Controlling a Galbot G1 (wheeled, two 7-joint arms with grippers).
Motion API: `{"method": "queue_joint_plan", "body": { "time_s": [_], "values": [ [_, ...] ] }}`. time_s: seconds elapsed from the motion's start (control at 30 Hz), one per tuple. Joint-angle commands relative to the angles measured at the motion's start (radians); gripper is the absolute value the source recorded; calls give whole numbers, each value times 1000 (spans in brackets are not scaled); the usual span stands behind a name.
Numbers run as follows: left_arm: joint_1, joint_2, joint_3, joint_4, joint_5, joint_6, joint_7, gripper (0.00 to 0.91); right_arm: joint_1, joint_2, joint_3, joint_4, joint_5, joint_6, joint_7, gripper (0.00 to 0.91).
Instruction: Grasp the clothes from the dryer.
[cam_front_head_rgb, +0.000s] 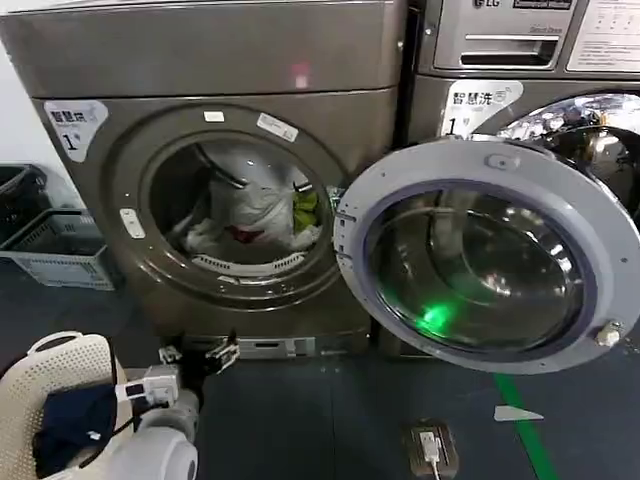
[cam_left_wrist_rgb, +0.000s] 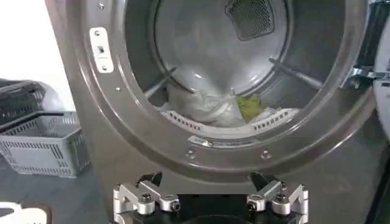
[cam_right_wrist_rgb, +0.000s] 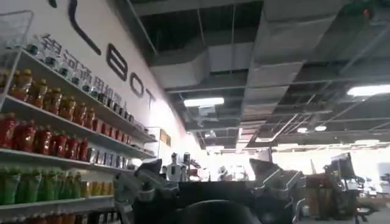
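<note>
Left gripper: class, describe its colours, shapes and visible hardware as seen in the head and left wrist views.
The left gripper has black pointed fingers on silver metal links fastened with dark screws. In the head view it sits on a white rounded arm segment beyond a pale grey boxy wrist unit.

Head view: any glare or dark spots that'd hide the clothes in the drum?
Head view: green and white reflections sit on the open door glass, not on the clothes, which are lit and readable; the drum's upper part is shadowed. Left wrist view: the dryer interior is evenly lit, and the left gripper is open in front of it. Right wrist view: ceiling lights blow out.
</note>
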Motion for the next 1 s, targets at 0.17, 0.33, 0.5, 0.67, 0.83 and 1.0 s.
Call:
{"method": "queue_joint_plan", "body": {
  "time_s": [0.17,0.33,0.5,0.67,0.83,1.0],
  "values": [
    [3,-4,5,1,-14,49,-18,907,-2,-1,0,5,2,0,0,907],
    [-11,-5,16,4,-45,49,-98,907,-2,-1,-2,7,3,0,0,907],
    [-16,-4,15,3,-76,49,-98,907,1,-2,-3,9,4,-1,0,907],
    [-32,-7,6,1,-175,49,-101,907,0,2,-1,9,5,-1,0,907],
    [-40,-11,0,12,-158,49,-112,907,-1,4,-1,8,6,0,0,907],
    [-28,-2,3,22,8,49,-70,907,3,9,-4,13,6,-1,0,907]
  ]
}}
